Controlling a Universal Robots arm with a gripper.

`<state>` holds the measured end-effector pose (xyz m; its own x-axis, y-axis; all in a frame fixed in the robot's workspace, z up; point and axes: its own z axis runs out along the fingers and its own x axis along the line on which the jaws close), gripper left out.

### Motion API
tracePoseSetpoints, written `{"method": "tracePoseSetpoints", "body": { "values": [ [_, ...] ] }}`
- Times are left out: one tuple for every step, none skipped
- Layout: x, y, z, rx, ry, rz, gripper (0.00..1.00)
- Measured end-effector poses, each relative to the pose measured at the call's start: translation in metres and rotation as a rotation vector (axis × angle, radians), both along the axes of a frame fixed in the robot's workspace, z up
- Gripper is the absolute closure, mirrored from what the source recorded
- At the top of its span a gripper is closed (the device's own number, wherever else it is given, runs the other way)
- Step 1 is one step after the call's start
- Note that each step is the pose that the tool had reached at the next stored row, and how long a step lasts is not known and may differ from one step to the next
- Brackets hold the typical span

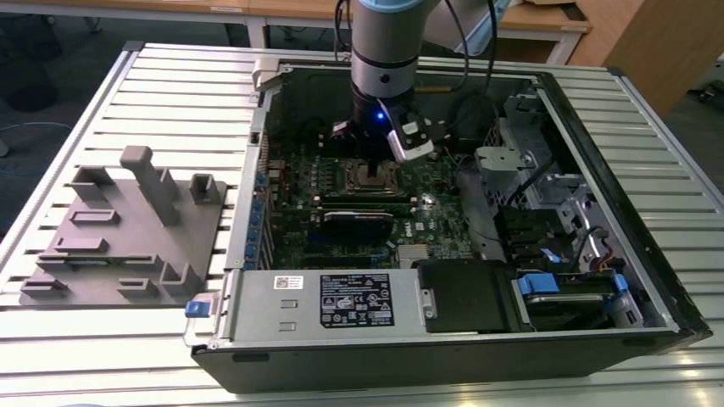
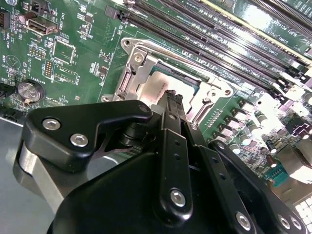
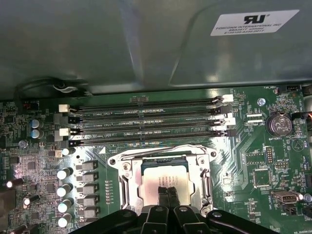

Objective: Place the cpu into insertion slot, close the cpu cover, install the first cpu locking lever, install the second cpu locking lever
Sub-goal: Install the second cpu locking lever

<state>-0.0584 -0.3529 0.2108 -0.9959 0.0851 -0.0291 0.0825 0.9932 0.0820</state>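
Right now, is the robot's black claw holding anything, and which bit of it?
Nothing is held. The black gripper has its fingertips pressed together, with nothing between them, above the dull silver-grey square cpu, which already lies inside the dark-silver metal cpu cover.

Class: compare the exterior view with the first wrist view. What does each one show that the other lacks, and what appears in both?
Exterior view alone: the whole open computer case on a slatted table, the grey fixture block and the arm reaching in.

First wrist view alone: the long memory slots, the coin battery and the fingertips together over the cpu, which lies inside the cpu cover.

Both: the insertion slot on the green motherboard.
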Motion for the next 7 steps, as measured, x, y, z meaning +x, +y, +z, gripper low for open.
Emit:
{"method": "tracePoseSetpoints", "body": {
  "values": [
    [0.0,0.0002,0.0001,-0.0002,0.0001,0.0,0.9],
    [0.0,0.0005,0.0,-0.0001,0.0,0.0,0.9],
    [0.0,0.0006,0.0,0.0,-0.0001,0.0,0.9],
    [0.0001,0.0008,0.0,0.0001,0.0002,0.0,0.9],
    [0.0001,0.0008,0.0,0.0001,0.0006,0.0,0.9],
    [0.0001,0.0008,0.0,0.0001,0.0006,0.0,0.9],
    [0.0002,0.0008,0.0,0.0001,0.0007,0.0,0.9]
  ]
}}
